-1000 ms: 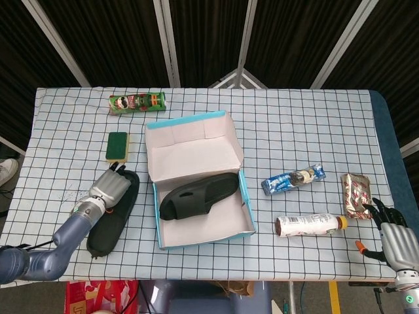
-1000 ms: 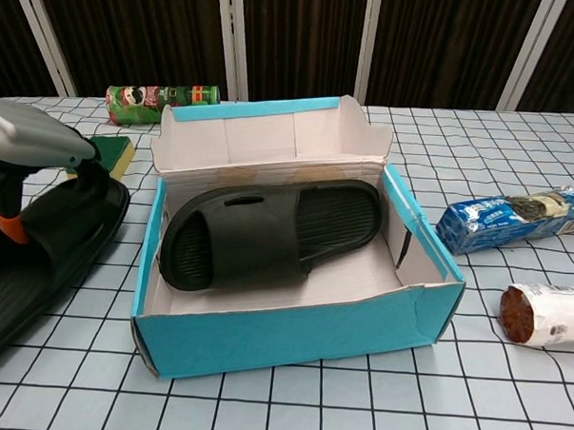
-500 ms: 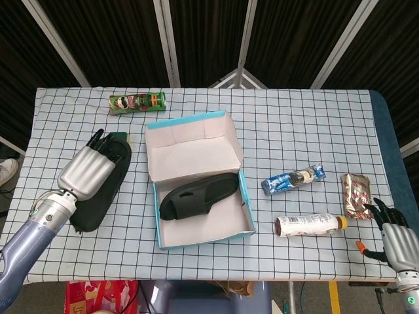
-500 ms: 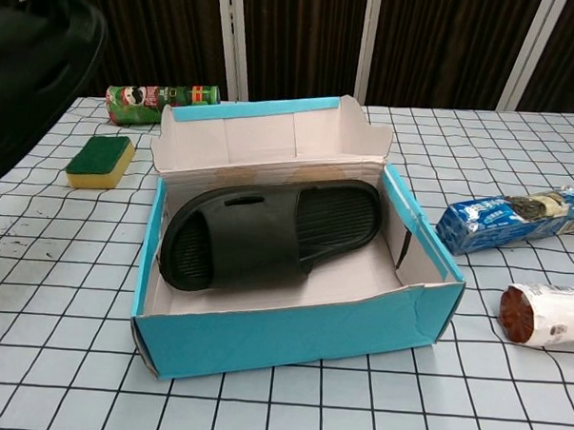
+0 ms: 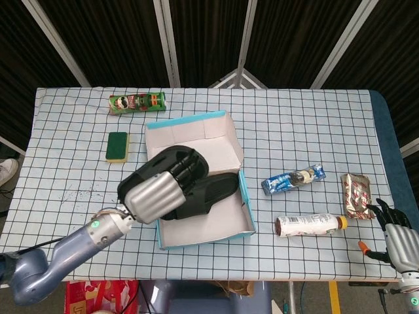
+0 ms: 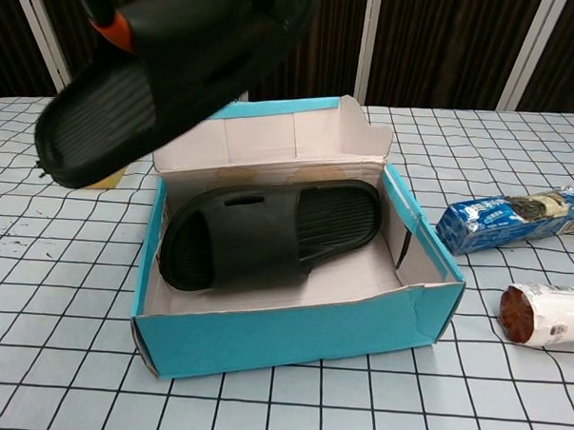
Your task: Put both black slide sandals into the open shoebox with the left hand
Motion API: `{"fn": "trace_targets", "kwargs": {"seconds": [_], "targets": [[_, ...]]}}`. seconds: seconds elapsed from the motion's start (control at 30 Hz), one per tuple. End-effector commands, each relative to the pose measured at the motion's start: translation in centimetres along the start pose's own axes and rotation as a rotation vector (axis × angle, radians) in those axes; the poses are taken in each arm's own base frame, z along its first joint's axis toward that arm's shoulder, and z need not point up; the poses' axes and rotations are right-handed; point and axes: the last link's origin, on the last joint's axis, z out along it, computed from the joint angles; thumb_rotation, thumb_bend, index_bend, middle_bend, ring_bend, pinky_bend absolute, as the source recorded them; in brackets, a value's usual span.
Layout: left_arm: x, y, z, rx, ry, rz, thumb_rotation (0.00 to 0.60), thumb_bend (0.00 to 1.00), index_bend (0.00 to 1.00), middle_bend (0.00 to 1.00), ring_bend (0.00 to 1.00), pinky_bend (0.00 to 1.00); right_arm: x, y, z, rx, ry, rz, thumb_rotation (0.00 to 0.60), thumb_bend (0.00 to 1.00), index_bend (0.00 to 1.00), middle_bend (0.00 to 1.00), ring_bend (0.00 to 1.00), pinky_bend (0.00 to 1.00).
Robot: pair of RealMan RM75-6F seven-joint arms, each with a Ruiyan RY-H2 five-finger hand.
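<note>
The open shoebox (image 5: 245,193) has blue walls and a white inside, and stands at the middle of the checked table. One black slide sandal (image 5: 213,191) lies inside it, seen also in the chest view as the boxed sandal (image 6: 267,238) behind the box's front wall (image 6: 291,334). My left hand (image 5: 154,193) grips the second black sandal (image 5: 180,163) in the air over the box's left half. In the chest view this held sandal (image 6: 170,67) shows its ribbed sole, tilted, above the box's back left corner. My right hand (image 5: 396,239) hangs at the table's front right corner, fingers apart, holding nothing.
A green chips can (image 5: 137,103) lies at the back left and a green sponge (image 5: 117,146) left of the box. Right of the box lie a blue snack packet (image 5: 293,178), a bottle (image 5: 309,224) and a foil packet (image 5: 355,194).
The left hand has lifted the second sandal off the table left of the box and carried it to the right, so it now hangs over the box. The right hand has stayed put.
</note>
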Motion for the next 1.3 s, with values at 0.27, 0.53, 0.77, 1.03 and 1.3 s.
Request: {"fn": "trace_targets", "kwargs": {"seconds": [0.27, 0.53, 0.77, 1.03, 1.3], "targets": [[0.2, 4.8, 4.9, -0.116, -0.018, 0.054, 0.600, 0.31, 0.57, 0.57, 0.08, 0.03, -0.1, -0.1, 0.1, 0.006, -0.011, 0.000, 0.600, 0.27, 0.17, 0.06, 0.12, 0.07], [2.3, 6.4, 7.6, -0.109, -0.004, 0.079, 0.600, 0.31, 0.57, 0.57, 0.08, 0.03, 0.1, 0.2, 0.1, -0.005, -0.005, 0.005, 0.600, 0.27, 0.17, 0.06, 0.12, 0.07], [3.3, 7.1, 8.1, -0.105, -0.028, 0.091, 0.600, 0.31, 0.57, 0.57, 0.08, 0.03, 0.3, 0.3, -0.1, -0.003, 0.006, 0.010, 0.600, 0.27, 0.17, 0.06, 0.12, 0.07], [3.4, 8.3, 8.2, -0.137, -0.051, 0.083, 0.600, 0.31, 0.57, 0.57, 0.08, 0.03, 0.4, 0.3, -0.2, 0.002, 0.011, 0.013, 0.600, 0.27, 0.17, 0.06, 0.12, 0.07], [3.7, 9.9, 9.0, -0.179, 0.011, 0.066, 0.600, 0.31, 0.56, 0.57, 0.08, 0.03, 0.4, 0.4, -0.2, -0.003, 0.009, 0.014, 0.600, 0.27, 0.17, 0.06, 0.12, 0.07]]}}
